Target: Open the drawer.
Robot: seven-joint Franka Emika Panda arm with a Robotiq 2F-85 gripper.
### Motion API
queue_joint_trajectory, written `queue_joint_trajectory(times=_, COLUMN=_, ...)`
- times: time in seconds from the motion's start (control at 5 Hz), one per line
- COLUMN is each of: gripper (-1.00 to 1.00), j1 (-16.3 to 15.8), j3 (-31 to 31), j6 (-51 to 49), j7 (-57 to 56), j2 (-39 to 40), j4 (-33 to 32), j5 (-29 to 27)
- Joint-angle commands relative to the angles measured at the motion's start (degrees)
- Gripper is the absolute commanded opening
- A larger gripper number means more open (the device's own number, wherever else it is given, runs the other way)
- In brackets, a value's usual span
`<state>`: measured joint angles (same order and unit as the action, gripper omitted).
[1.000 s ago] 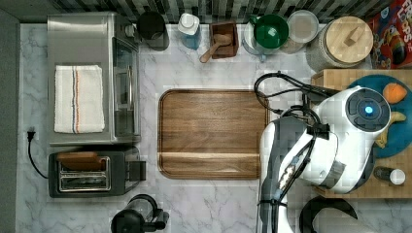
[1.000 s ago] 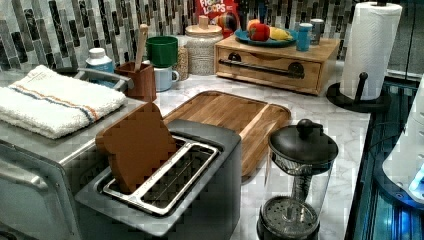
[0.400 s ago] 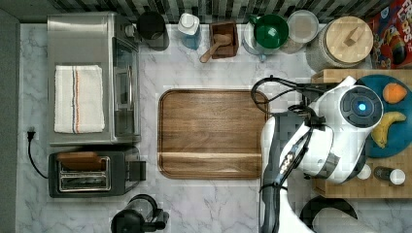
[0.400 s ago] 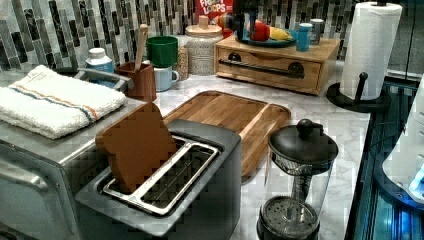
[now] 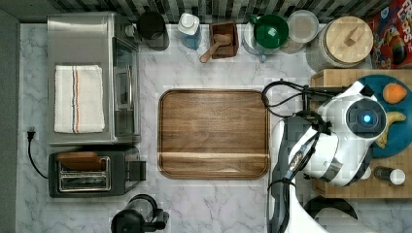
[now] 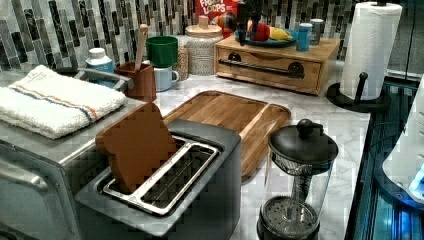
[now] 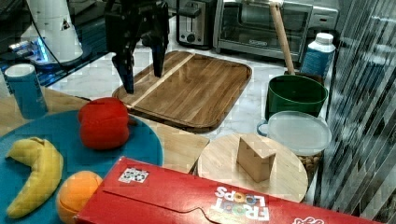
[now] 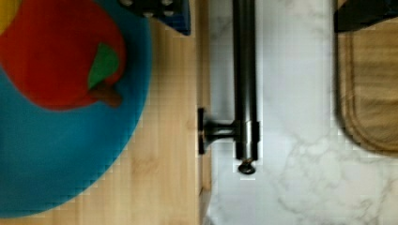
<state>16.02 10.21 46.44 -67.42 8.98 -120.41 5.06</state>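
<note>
The drawer (image 6: 272, 76) is the front of a pale-wood box (image 5: 336, 79) at the left view's back right, and it looks closed. Its long black bar handle (image 6: 260, 65) runs across the front on two black mounts. My gripper (image 7: 142, 77) hangs open above the box's front edge, in front of the blue plate. In the wrist view the handle (image 8: 244, 75) and one mount (image 8: 218, 131) lie between my two dark fingers (image 8: 155, 7), well below them. The left view has the gripper (image 6: 247, 29) just over the box top. In the top view my arm (image 5: 357, 131) covers it.
A blue plate (image 7: 144, 144) with an apple, a banana and an orange sits on the box, beside a blue cup (image 7: 25, 91). A brown wooden tray (image 5: 214, 133) lies in front of the drawer. A paper towel roll (image 6: 370, 50) stands beside the box.
My arm has swung toward the top view's right, out over the box. In the left view the gripper has come into sight above the drawer front.
</note>
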Motion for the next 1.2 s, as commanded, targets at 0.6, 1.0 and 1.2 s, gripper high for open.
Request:
queue_joint_trajectory(times=0.6, gripper=1.00, j1=-0.73, j3=0.09, j6=11.65, j7=5.04, j2=0.78, j4=-12.78, j5=1.23)
queue_joint_trajectory(times=1.0, gripper=1.00, j1=-1.31, j3=-1.25, j6=12.10, j7=4.85, j2=2.54, j4=-11.04, j5=0.85)
queue_joint_trajectory(times=1.2, gripper=1.00, j1=-3.30, j3=-1.88, j6=11.75, j7=8.08, j2=4.33, j4=-8.87, j5=1.06)
